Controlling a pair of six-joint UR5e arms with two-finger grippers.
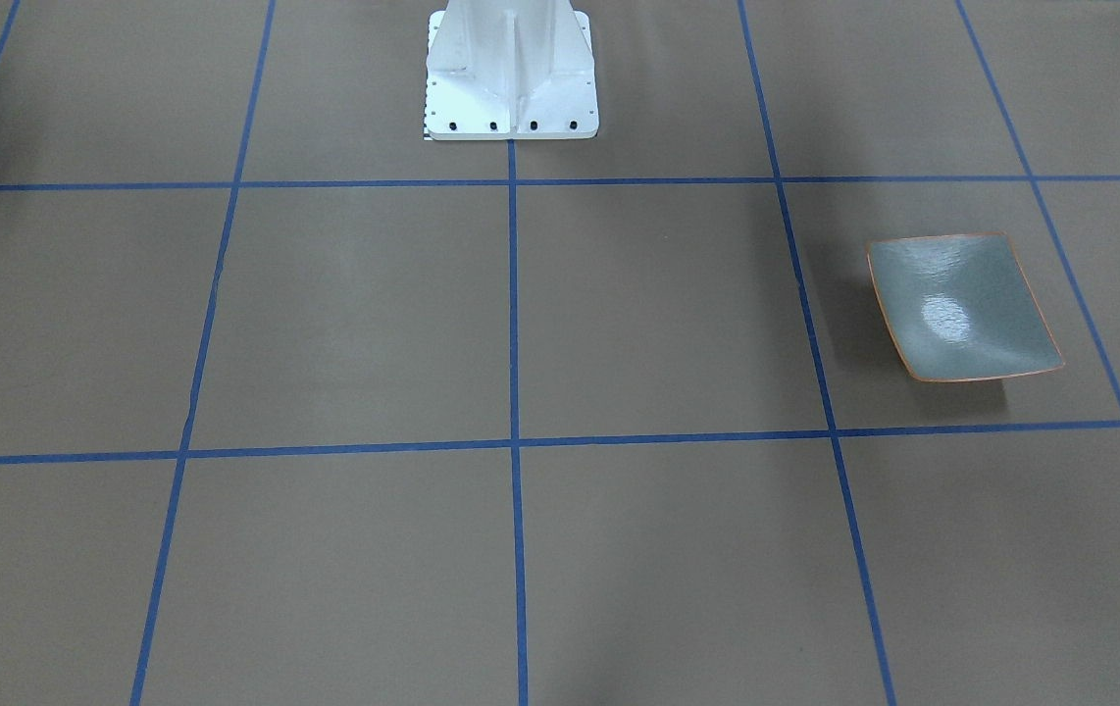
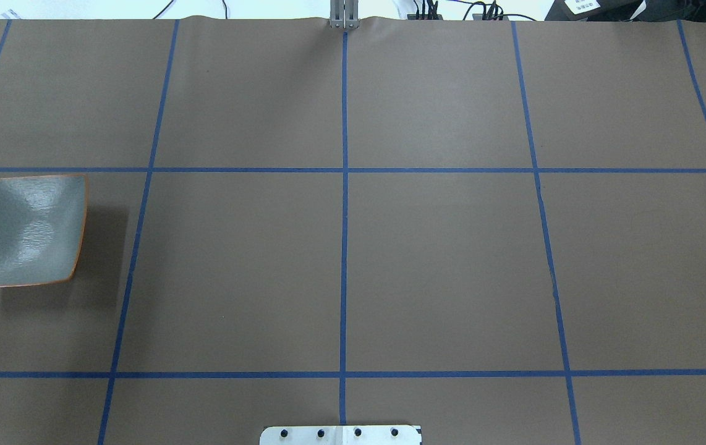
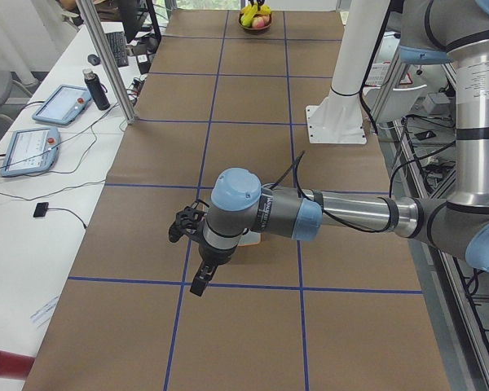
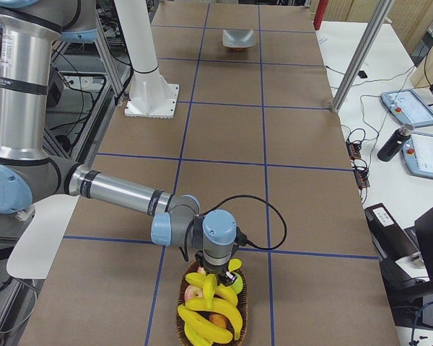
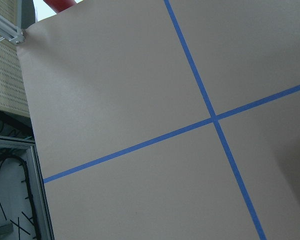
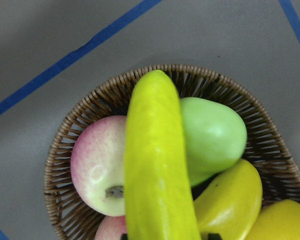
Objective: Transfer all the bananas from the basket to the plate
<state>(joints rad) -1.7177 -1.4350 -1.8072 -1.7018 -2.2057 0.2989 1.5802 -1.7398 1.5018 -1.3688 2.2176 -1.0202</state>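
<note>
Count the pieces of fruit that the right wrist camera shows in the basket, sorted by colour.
Yellow bananas: 3
Green fruit: 1
Pink-and-white fruit: 2, one cut off at the edge
Total: 6

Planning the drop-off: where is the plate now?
In the overhead view the plate sits empty at the left edge, on the robot's left side, at the opposite table end from the basket.

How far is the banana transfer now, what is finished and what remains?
Done: nothing yet; the plate is empty. In hand: the right gripper is down over the basket, at the top banana; whether it grips it cannot be told. Left: the bananas all lie in the basket.
</note>
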